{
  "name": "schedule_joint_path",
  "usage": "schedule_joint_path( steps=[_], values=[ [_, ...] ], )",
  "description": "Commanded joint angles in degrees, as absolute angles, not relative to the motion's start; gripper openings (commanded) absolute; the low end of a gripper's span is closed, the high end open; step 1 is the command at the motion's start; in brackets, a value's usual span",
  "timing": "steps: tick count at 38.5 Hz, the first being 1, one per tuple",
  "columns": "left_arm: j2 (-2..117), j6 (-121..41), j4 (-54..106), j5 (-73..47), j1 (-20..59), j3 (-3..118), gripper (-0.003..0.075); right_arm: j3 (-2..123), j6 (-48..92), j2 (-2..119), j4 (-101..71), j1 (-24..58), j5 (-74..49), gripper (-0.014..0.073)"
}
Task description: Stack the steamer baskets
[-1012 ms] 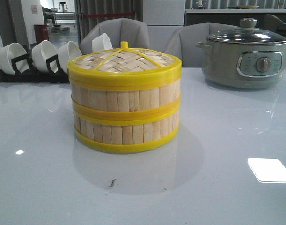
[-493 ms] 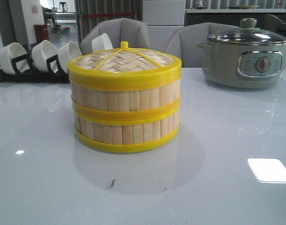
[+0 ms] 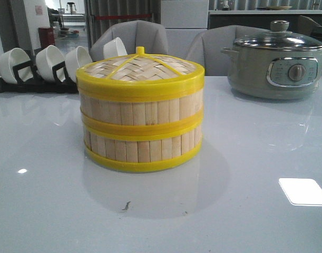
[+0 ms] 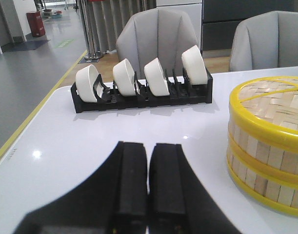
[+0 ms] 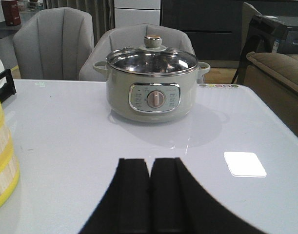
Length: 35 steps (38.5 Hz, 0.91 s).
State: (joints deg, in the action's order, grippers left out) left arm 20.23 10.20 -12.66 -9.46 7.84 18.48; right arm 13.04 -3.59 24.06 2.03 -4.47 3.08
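Bamboo steamer baskets (image 3: 141, 138) stand stacked two high on the white surface (image 3: 255, 221), left of the grey-green pot (image 3: 276, 66): pale slats, yellow rims, woven lid (image 3: 140, 68) on top. No legible writing. Left claw (image 4: 149, 183) and right claw (image 5: 150, 192) are closed, empty.

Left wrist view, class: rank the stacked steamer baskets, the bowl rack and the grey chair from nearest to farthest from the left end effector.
1. Stacked steamer baskets: on the table beside the shut left end effector, closest.
2. Bowl rack: across the table near its far edge, holding four white bowls.
3. Grey chair: behind the rack, past the table.
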Motion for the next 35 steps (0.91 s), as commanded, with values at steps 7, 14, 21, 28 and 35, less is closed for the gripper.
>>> schedule_joint_path(
  steps=[7,14,21,28,35],
  values=[
    [21.0,10.6,-12.7,-4.2,7.7,20.1,0.0095,14.7,-3.2,24.2,2.3,-4.8,8.6,0.0055],
    [21.0,10.6,-12.7,-4.2,7.7,20.1,0.0095,14.7,-3.2,24.2,2.3,-4.8,8.6,0.0055],
    [21.0,10.6,-12.9,-4.2,7.7,20.1,0.0095,14.7,-3.2,24.2,2.3,-4.8,8.6,0.0055],
    [20.1,10.6,-12.6,-3.8,7.9,20.0,0.0095,14.7,-3.2,24.2,2.3,-4.8,8.6,0.0055],
    [15.6,10.6,-10.6,3.6,6.2,14.3,0.0095,14.7,-3.2,24.2,2.3,-4.8,8.6,0.0055]
  ],
)
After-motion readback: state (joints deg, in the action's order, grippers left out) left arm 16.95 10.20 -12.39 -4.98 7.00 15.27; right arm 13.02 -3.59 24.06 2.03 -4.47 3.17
